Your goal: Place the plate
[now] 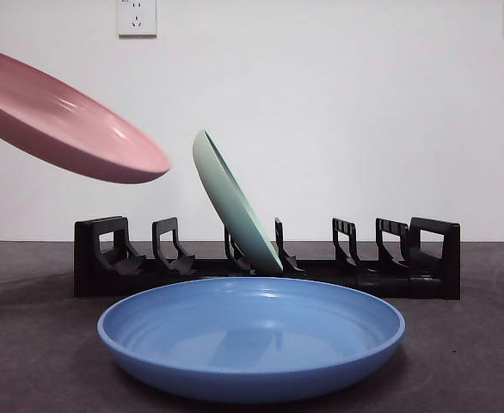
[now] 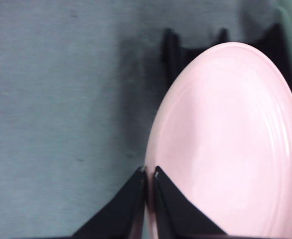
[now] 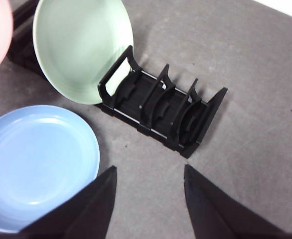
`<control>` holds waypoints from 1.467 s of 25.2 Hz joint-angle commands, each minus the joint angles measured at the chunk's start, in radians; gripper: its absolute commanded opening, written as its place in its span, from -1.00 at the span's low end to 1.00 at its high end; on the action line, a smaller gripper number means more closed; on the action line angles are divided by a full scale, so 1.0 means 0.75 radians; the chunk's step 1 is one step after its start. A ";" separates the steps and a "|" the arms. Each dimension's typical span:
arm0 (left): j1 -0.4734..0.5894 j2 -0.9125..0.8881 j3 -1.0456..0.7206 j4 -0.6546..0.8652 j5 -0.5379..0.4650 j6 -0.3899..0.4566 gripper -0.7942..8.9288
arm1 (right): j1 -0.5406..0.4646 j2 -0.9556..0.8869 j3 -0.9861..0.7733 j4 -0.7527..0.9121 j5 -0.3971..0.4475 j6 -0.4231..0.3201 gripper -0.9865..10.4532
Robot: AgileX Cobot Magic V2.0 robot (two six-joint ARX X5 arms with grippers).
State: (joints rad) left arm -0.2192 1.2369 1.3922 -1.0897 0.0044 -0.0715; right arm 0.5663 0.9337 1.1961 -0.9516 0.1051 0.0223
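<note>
Pink plate fills the upper left of my front frame, held in the air by my left gripper, whose jaws pinch its rim; it is tilted, its long axis running from upper left down to lower right, the free edge pointing toward the green plate leaning in the black rack. My right gripper hangs with jaws apart above the table, and I can read no writing or labels anywhere.
</note>
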 commanded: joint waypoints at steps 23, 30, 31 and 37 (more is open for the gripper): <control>-0.245 -0.697 -0.994 0.473 0.051 -0.993 -0.81 | 0.006 -0.065 0.021 0.007 0.000 -0.010 -0.45; -0.543 -0.572 -0.995 0.574 -0.167 -1.174 -0.81 | 0.006 -0.108 0.021 0.011 0.002 -0.012 -0.45; -0.590 -0.524 -0.995 0.613 -0.181 -1.200 -0.81 | 0.006 -0.111 0.021 0.011 0.001 -0.013 -0.45; -0.766 -0.222 -0.980 0.783 -0.301 -1.263 -0.81 | 0.006 -0.132 0.021 0.008 0.001 -0.035 -0.45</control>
State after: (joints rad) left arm -0.7841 1.0637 0.6422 -0.5186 -0.2123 -0.9997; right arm 0.5663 0.8318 1.1961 -0.9531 0.1047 0.0071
